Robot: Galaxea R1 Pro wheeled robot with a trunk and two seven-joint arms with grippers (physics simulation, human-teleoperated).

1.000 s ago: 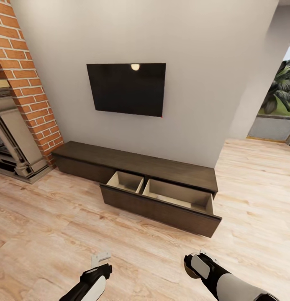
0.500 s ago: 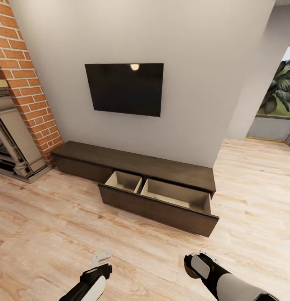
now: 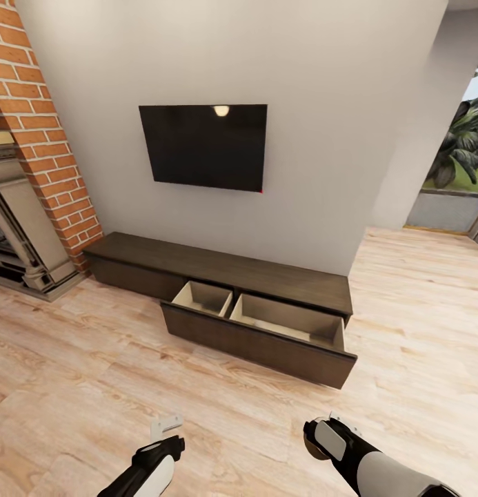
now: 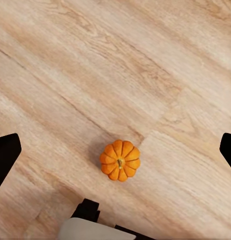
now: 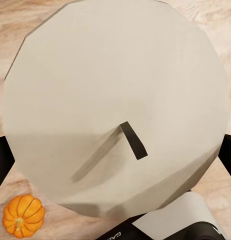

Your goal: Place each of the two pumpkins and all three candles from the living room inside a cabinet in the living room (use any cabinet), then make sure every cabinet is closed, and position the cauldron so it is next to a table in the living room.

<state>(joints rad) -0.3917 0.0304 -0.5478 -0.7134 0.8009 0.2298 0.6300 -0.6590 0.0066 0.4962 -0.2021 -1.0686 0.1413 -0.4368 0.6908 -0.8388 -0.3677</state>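
The long dark-brown cabinet (image 3: 218,266) stands against the wall under the TV. One wide drawer (image 3: 266,321) is pulled out, and its two pale compartments look bare. My right gripper (image 5: 115,157) is shut on an off-white candle (image 5: 115,90) with a short dark wick; the head view shows this gripper (image 3: 327,436) low over the floor. One orange pumpkin (image 4: 120,160) sits on the wooden floor, straight below my open left gripper (image 4: 115,152). A pumpkin (image 5: 23,215) also shows beside the held candle. The left gripper (image 3: 166,429) is low at the head view's bottom.
A black TV (image 3: 203,146) hangs on the grey wall. A brick fireplace (image 3: 32,172) stands at the left. At the far right, an opening (image 3: 459,166) shows plants. Pale wooden floor (image 3: 94,373) lies between me and the cabinet.
The whole head view has slid slightly left, so the camera moved. Both arms hold the same pose, and the drawer stays open.
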